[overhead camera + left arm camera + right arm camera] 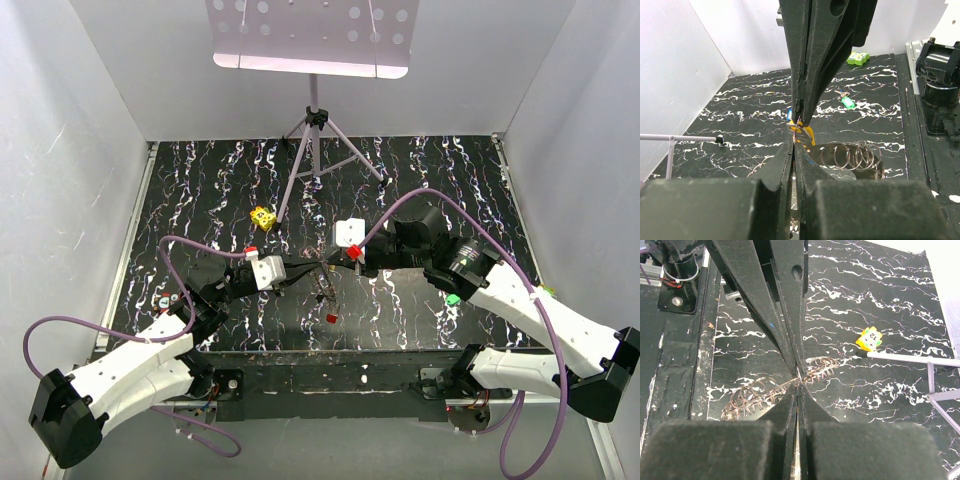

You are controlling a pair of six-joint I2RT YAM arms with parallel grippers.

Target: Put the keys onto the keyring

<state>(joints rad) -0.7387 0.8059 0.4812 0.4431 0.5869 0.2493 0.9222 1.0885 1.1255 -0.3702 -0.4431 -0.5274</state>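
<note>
The keyring (756,396) is a thin wire strung with grey keys and rings, stretched between my two grippers above the black marbled table. My left gripper (795,139) is shut on its wire; rings (850,155) hang just right of its fingers. My right gripper (799,383) is shut on the same wire, tip to tip with the left. In the top view they meet near the table's middle (318,272). An orange key head (808,134) sits at the fingertips; whether it is gripped is hidden. A red key (329,318) hangs from the keyring and a green key (453,299) lies on the table.
A yellow dotted cube (263,217) lies at mid-left by a tripod stand (315,150) at the back. A green block (858,58) lies far off. White walls close in three sides. The arm bases (450,385) stand along the front edge.
</note>
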